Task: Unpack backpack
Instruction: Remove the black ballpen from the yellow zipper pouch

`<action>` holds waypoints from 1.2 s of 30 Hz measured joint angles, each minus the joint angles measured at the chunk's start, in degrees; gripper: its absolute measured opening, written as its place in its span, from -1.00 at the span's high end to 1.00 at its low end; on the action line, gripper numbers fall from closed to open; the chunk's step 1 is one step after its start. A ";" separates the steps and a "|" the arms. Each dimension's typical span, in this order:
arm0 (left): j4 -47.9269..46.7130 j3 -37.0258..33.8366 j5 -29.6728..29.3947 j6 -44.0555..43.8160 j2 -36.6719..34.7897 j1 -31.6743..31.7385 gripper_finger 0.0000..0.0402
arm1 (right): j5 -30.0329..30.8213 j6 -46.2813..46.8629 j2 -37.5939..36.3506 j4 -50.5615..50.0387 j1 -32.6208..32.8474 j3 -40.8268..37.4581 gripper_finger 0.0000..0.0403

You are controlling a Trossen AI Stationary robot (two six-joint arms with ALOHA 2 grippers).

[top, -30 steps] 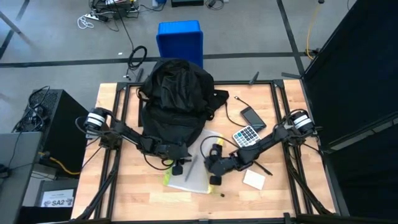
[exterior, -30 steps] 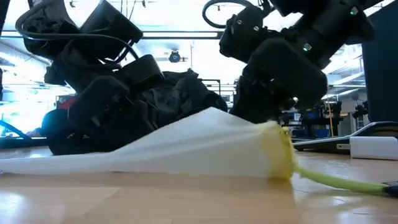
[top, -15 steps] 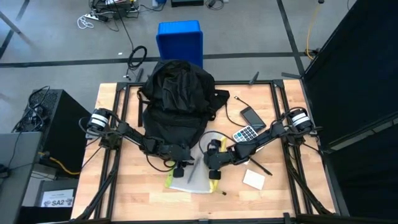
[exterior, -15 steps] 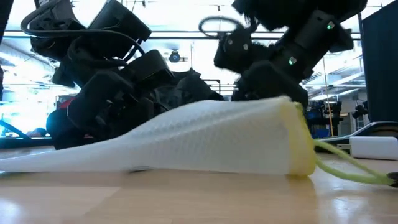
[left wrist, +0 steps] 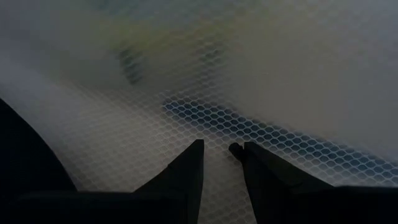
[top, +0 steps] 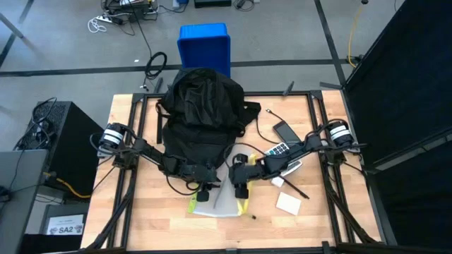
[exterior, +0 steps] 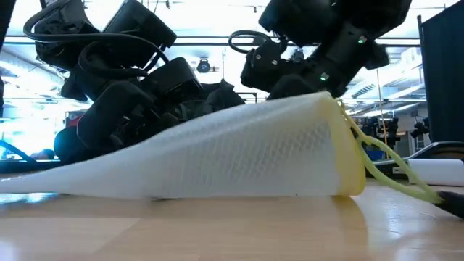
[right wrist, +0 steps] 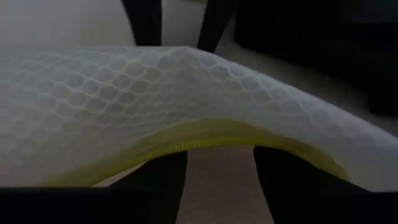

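Observation:
The black backpack [top: 203, 113] lies on the far middle of the table. Just near of it lies a white mesh pouch [top: 217, 202] with a yellow-trimmed edge [exterior: 353, 156] and a yellow cord [exterior: 388, 174]. My left gripper [top: 203, 189] is over the pouch's left-middle part, its fingers nearly together on the mesh. My right gripper [top: 241, 187] is at the pouch's right side, on the yellow edge. The pouch slopes from its raised right end down to its left end [exterior: 29, 185], which rests on the table. My left gripper has its fingertips [left wrist: 194, 163] close together on the pouch's mesh face [left wrist: 217, 127], coming from the table's left; whether it pinches a fold or presses on it, I cannot tell. My right gripper holds the pouch by its yellow-trimmed edge [right wrist: 186, 144], coming angled downward from the table's right. The mesh hides its fingertips. That edge is lifted off the table and the pouch tilts down toward the left.
To the right of the pouch lie a calculator [top: 277, 150], a dark phone [top: 286, 131], a white pad [top: 288, 203] and a thin dark stick [top: 296, 189]. A blue bin [top: 205, 44] stands on the floor beyond the table's far edge.
My right gripper has moved slightly toward the table's far edge. The pouch's right end has tipped up steeply while its left end has stayed on the table. From above, the pouch now looks narrower.

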 joint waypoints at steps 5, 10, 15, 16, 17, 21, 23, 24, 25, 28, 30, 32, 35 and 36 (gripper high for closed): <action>0.15 0.00 -0.06 0.04 0.00 0.00 0.57 | -7.05 -2.80 0.00 3.76 -2.41 -0.01 0.13; 0.93 -0.04 -0.71 0.70 0.04 0.00 0.57 | -12.09 -4.38 0.07 4.91 -2.82 -0.01 0.11; 2.25 -0.04 -1.92 1.51 0.09 0.23 0.57 | -13.13 -4.32 4.59 8.80 -2.51 0.07 0.13; 2.25 -0.07 -1.87 1.51 0.09 0.33 0.57 | -13.50 -4.05 5.56 9.88 -2.49 0.17 0.14; 2.23 -0.09 -1.87 1.51 0.09 0.33 0.57 | -13.89 -3.75 6.63 11.28 -2.49 0.19 0.15; 2.16 -0.11 -1.74 1.46 0.07 0.31 0.57 | -13.87 -2.92 8.66 13.79 -2.49 0.27 0.17; 2.16 -0.11 -1.76 1.46 0.07 0.31 0.57 | -13.73 -3.23 8.73 13.94 -2.47 0.27 0.20; 2.15 -0.11 -1.82 1.46 0.04 0.32 0.57 | -13.71 -3.59 8.75 14.02 -2.47 0.25 0.23; 2.14 -0.11 -1.95 1.50 0.04 0.32 0.57 | -13.78 -4.08 8.79 14.14 -2.46 0.24 0.26; 2.08 -0.11 -2.46 1.62 0.00 0.31 0.57 | -15.83 -5.62 8.92 14.52 -2.47 0.19 0.44; 1.96 -0.11 -2.71 1.64 -0.02 0.31 0.57 | -17.51 -6.04 8.96 14.48 -2.51 0.19 0.60; 1.85 -0.04 -4.24 1.63 -0.02 0.36 0.57 | -19.44 -6.07 9.17 15.13 -2.46 0.27 0.79; 1.39 0.12 -5.86 1.62 -0.02 0.42 0.57 | -21.12 -6.03 9.25 15.09 -2.42 0.27 0.95; 1.08 0.15 -6.01 1.61 -0.02 0.39 0.57 | -21.11 -5.62 9.25 15.04 -2.34 0.27 0.95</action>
